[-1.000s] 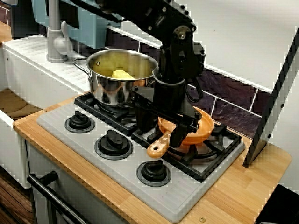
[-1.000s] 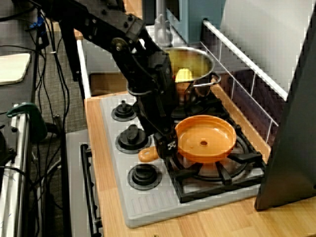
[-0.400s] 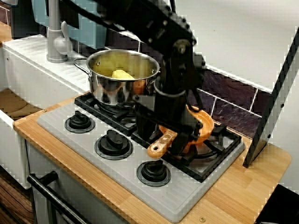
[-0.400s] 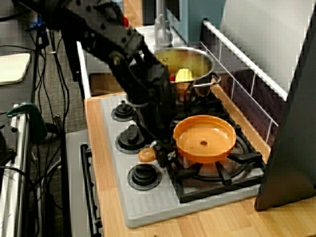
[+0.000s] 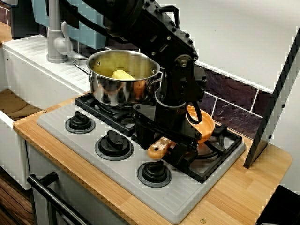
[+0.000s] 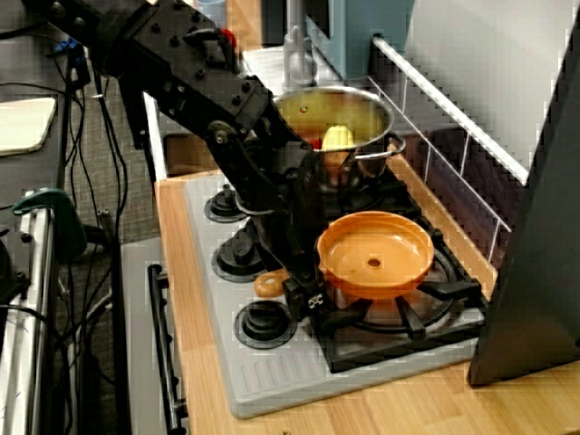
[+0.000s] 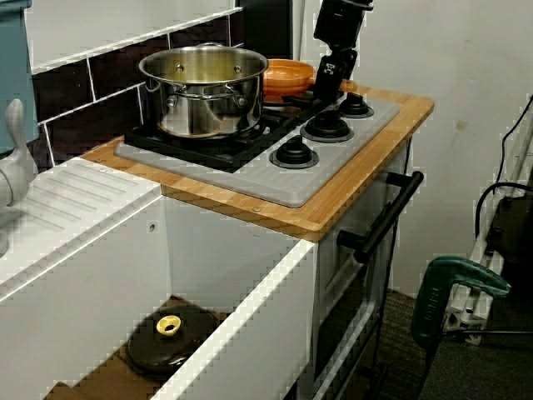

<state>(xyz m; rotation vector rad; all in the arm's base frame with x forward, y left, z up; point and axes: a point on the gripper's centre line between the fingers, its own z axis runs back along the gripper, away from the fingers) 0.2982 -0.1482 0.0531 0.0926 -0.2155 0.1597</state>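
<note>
An orange pan (image 6: 374,254) sits on the right burner of the toy stove (image 5: 108,173), its rounded handle (image 5: 157,150) pointing at the knobs. My gripper (image 5: 164,146) hangs low over that handle, open, one finger on each side of it. From the side view above the stove, the gripper (image 6: 304,292) covers the handle's root and only the handle's tip (image 6: 267,284) shows. The arm hides much of the pan in the front view. Seen from the sink side, the gripper (image 7: 329,75) stands just in front of the pan (image 7: 287,77).
A steel pot (image 5: 122,75) holding a yellow piece (image 5: 123,74) stands on the left burner, close behind the arm. Three black knobs (image 5: 114,144) line the stove's front. A dark panel (image 5: 276,93) leans at the right. A faucet (image 5: 56,33) and sink with a black lid (image 7: 171,342) lie left.
The gripper has come down from above the pan's handle until its fingers straddle it. The pan has barely shifted; the pot has not moved.
</note>
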